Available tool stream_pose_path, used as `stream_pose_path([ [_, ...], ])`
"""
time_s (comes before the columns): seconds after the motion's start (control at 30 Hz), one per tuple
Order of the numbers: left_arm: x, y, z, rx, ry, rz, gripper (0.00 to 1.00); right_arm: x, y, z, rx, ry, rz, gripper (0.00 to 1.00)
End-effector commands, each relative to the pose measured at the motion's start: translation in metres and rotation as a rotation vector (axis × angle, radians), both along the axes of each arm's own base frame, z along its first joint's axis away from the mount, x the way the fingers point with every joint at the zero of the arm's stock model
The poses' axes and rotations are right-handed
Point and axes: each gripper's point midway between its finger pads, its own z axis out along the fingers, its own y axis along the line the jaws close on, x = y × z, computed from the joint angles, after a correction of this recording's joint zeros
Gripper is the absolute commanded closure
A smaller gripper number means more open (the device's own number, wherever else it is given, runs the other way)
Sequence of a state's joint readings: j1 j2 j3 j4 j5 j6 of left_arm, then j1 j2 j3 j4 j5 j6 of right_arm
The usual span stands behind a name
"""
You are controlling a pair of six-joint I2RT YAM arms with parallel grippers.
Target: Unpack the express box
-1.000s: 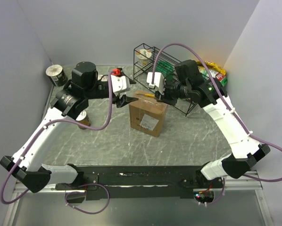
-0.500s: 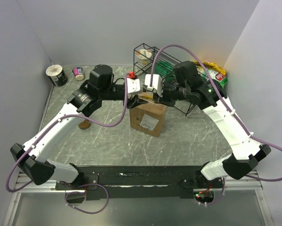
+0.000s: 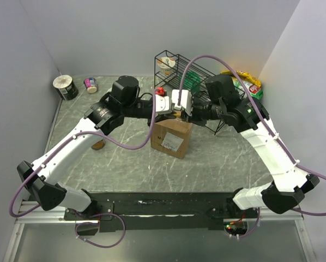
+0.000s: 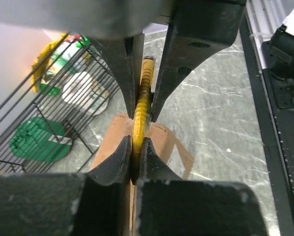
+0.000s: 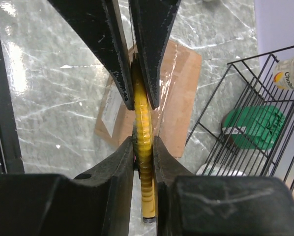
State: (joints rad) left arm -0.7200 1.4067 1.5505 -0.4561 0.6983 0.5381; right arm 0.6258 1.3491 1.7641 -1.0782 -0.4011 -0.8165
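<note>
The express box (image 3: 171, 136), a brown carton with a white label on its near side, stands mid-table. Just above its taped top, both grippers meet nose to nose. A slim yellow ribbed tool (image 4: 143, 98) runs between them. My left gripper (image 4: 137, 150) is shut on one end of it. At the tool's (image 5: 144, 123) other end, my right gripper (image 5: 143, 147) is also shut on it. Seen from above, the left gripper (image 3: 167, 112) and right gripper (image 3: 180, 113) hide most of the tool and part of the box's top. The box (image 5: 179, 93) lies directly below in both wrist views.
A black wire rack (image 3: 191, 76) with a green packet and a cup stands right behind the box. Snack bags (image 3: 247, 84) lie at the back right. A can (image 3: 66, 87) and a small jar (image 3: 90, 84) sit at the back left. A brown item (image 3: 98, 144) lies under the left arm.
My left arm shifted slightly right above the box, and its jaws closed on the yellow tool that the right gripper holds. The right gripper barely moved.
</note>
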Motion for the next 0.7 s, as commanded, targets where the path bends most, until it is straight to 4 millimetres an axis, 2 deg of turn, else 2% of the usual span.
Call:
stream_pose_path([
  [0.0, 0.005, -0.002, 0.019, -0.064, 0.004, 0.034, 0.99, 0.004, -0.01, 0.026, 0.133, -0.025, -0.079, 0.71],
  [0.03, 0.005, 0.0, 0.018, -0.081, 0.024, 0.039, 0.99, -0.001, -0.009, 0.028, 0.194, 0.009, -0.056, 0.61],
  [0.07, 0.006, 0.005, 0.02, -0.112, 0.096, 0.047, 0.99, -0.002, -0.014, 0.056, 0.327, -0.037, -0.081, 0.51],
  [0.1, 0.006, 0.009, 0.025, -0.138, 0.125, 0.051, 0.99, 0.006, -0.03, 0.066, 0.392, -0.07, -0.133, 0.33],
  [0.13, 0.016, 0.016, 0.029, -0.175, 0.138, 0.072, 0.99, -0.005, -0.036, 0.06, 0.432, -0.066, -0.133, 0.27],
  [0.17, 0.01, 0.019, 0.032, -0.203, 0.222, 0.047, 0.99, -0.007, -0.039, 0.061, 0.462, -0.067, -0.137, 0.25],
  [0.2, 0.012, 0.023, 0.035, -0.228, 0.255, 0.052, 0.99, -0.009, -0.041, 0.062, 0.483, -0.076, -0.13, 0.23],
  [0.23, 0.02, 0.032, 0.041, -0.27, 0.264, 0.061, 0.99, -0.01, -0.045, 0.055, 0.49, -0.047, -0.141, 0.23],
  [0.27, 0.017, 0.035, 0.043, -0.3, 0.357, 0.057, 0.99, -0.021, -0.041, 0.056, 0.52, -0.005, -0.109, 0.23],
  [0.3, 0.01, 0.036, 0.044, -0.303, 0.39, 0.01, 0.99, -0.026, -0.039, 0.059, 0.548, 0.012, -0.081, 0.23],
  [0.4, 0.001, 0.037, 0.047, -0.325, 0.45, -0.056, 0.99, -0.035, -0.031, 0.053, 0.625, 0.129, -0.067, 0.24],
  [0.43, -0.001, 0.036, 0.048, -0.335, 0.509, -0.065, 0.99, -0.028, -0.028, 0.051, 0.649, 0.144, -0.078, 0.24],
  [0.47, -0.004, 0.035, 0.057, -0.358, 0.487, -0.099, 0.99, -0.024, -0.027, 0.048, 0.677, 0.202, -0.117, 0.24],
  [0.53, -0.008, 0.035, 0.062, -0.362, 0.519, -0.137, 0.99, -0.015, -0.025, 0.05, 0.719, 0.224, -0.121, 0.24],
  [0.63, -0.01, 0.033, 0.068, -0.36, 0.515, -0.181, 0.99, -0.01, -0.02, 0.057, 0.782, 0.316, -0.119, 0.25],
  [0.67, -0.012, 0.034, 0.07, -0.362, 0.539, -0.189, 0.99, -0.008, -0.018, 0.065, 0.814, 0.325, -0.12, 0.25],
])
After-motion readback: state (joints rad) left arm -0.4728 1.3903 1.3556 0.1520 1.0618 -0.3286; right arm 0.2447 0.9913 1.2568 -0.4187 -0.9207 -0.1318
